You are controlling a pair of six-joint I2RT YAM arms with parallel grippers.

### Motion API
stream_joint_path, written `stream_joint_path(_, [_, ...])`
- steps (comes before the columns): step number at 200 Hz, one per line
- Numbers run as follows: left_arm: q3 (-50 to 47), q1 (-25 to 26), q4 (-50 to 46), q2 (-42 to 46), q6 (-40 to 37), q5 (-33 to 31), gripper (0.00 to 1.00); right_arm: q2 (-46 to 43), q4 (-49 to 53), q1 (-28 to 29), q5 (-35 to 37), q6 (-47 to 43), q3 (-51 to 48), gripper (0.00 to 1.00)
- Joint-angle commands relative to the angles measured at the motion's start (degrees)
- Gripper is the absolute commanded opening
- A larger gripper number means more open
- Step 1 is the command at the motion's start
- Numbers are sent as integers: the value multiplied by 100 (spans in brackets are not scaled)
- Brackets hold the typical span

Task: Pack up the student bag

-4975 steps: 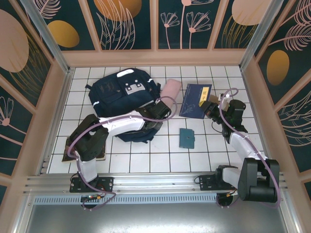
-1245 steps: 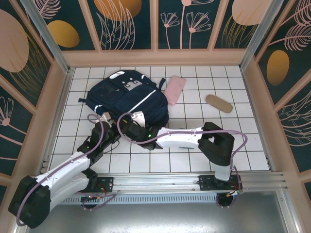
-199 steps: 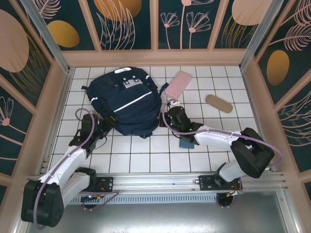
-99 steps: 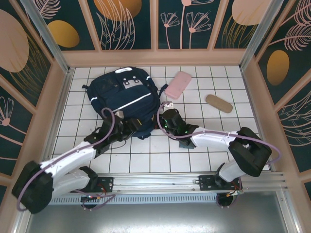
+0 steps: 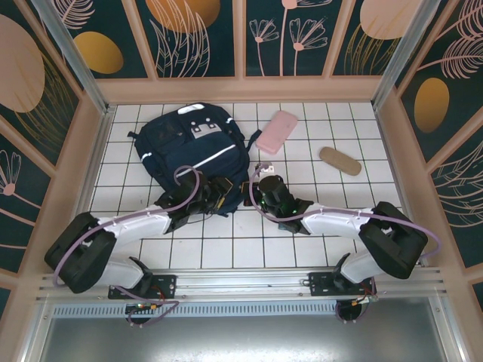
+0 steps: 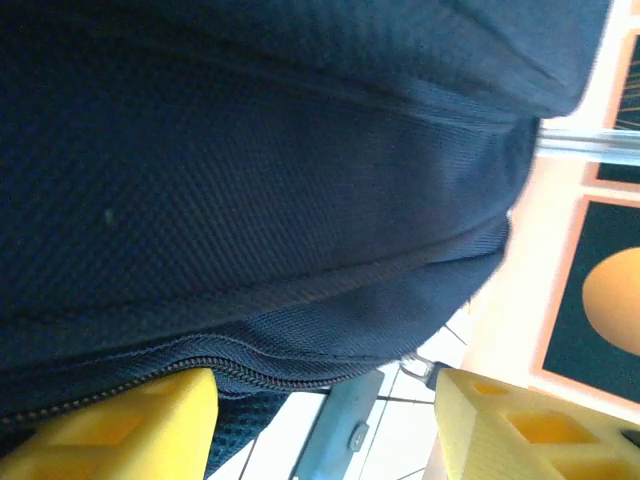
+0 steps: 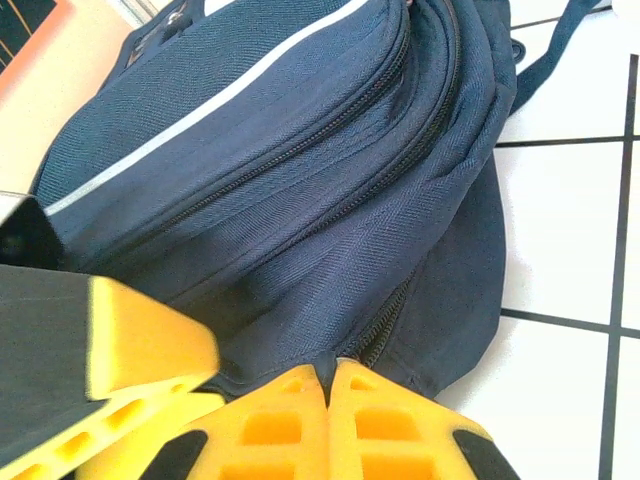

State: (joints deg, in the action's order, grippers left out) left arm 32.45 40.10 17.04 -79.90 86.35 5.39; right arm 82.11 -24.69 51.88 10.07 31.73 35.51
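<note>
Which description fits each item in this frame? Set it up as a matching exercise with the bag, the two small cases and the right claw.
Items:
1. student bag
2. pink case
3. tan oval case
4. right claw

Descriptions:
a. shut, fingertips together
b. navy with a thin white stripe
c. lying farthest right of all
d. lying just right of the bag, toward the far wall

Pairs: 1-b; 2-d; 3-c; 4-a

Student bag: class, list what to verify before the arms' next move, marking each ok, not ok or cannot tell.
1. Student bag lies flat on the table: ok.
2. Left gripper open beside the bag's zipper: ok.
3. Right gripper shut at the bag's seam: ok.
4. Right gripper holding a zipper tab: cannot tell.
5. Visible zippers open for packing: not ok.
6. Pink pouch and tan case packed: not ok, both on the table.
</note>
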Motion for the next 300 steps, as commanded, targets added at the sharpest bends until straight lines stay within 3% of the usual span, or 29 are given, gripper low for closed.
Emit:
stream_joint_path(1, [98,33,12,-340,467,-135,57,-248,-729,106,-219,-122,-22,0])
stream_joint_path(24, [29,32,130,-528,620,-264,47,-235,-820,155,-319,-149,-48,0])
stream_joint_path(41, [33,33,203,-632,627,-330,18,-223,-868,173,-360,-150,-64,0])
stream_joint_path(47, [23,28,212,-648,606,-350,0,-223,-879,174,-373,-149,-70,0])
stream_joint_path(96, [-544,-197,-352,204,436,-775,0,-263,-716,102,-76,-193,-74,0])
stream_joint_path(142, [-1699,-1340,-1582,2402,-19,-972,0,-355,-716,-90,-111,-223,-193,0])
stream_joint_path(169, [-1663,-1403,-1570,3310,-223,-648,0,-243,-933,-65,-217,-219,-211,0])
stream_joint_path(177, [-1602,-1404,-1423,3377,-182,-433,9,-170,-1031,-46,-224,-220,-211,0])
stream_joint_path(198, [-1466,-1280,-944,3283,113,-3,27,-10,-1206,-4,-212,-256,-194,0])
stream_joint_path(224, [-1383,-627,54,2765,873,62,48,34,-1336,20,-199,-272,-228,0])
stream_joint_path(250, [-1272,-159,1239,1958,1615,57,48,-27,-1435,42,-167,-297,-323,0])
stream_joint_path(300, [-590,318,1498,891,2144,-321,47,-125,-1632,94,-122,-377,-486,0])
